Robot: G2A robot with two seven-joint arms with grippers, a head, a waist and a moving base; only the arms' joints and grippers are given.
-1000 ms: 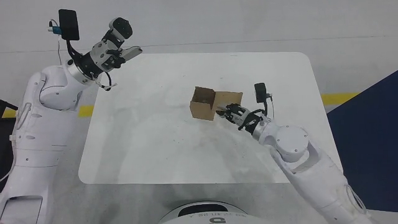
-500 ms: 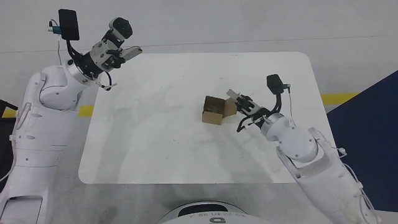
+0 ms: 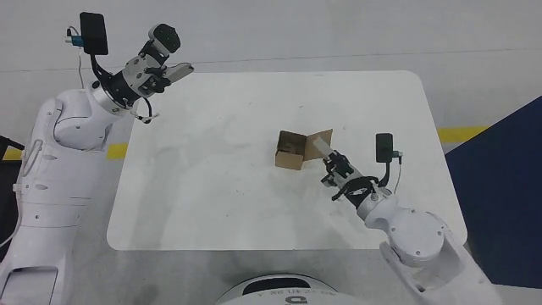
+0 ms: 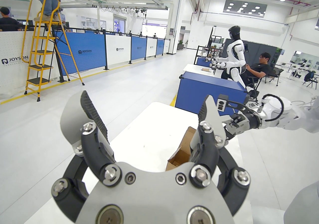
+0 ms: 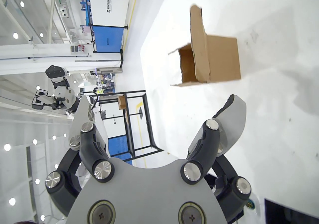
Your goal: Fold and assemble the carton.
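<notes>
A small brown carton (image 3: 296, 149) stands upright near the middle of the white table (image 3: 212, 186), its mouth open and one flap (image 3: 321, 139) sticking up. In the right wrist view the carton (image 5: 219, 58) lies a short way ahead of my right gripper (image 5: 157, 113), which is open and empty. From above, the right gripper (image 3: 332, 163) sits just to the carton's near right, apart from it. My left gripper (image 3: 174, 72) hangs open and empty over the table's far left corner; the left gripper (image 4: 149, 115) has the carton (image 4: 183, 150) far beyond it.
A blue panel (image 3: 508, 178) stands off the table's right side, with a yellow floor line (image 3: 461, 133) beside it. Bare tabletop spreads left of the carton and in front of it.
My right gripper let go of the carton after shifting it slightly right, then drew back toward the table's near edge. The carton's flap now stands free. The left arm has not moved.
</notes>
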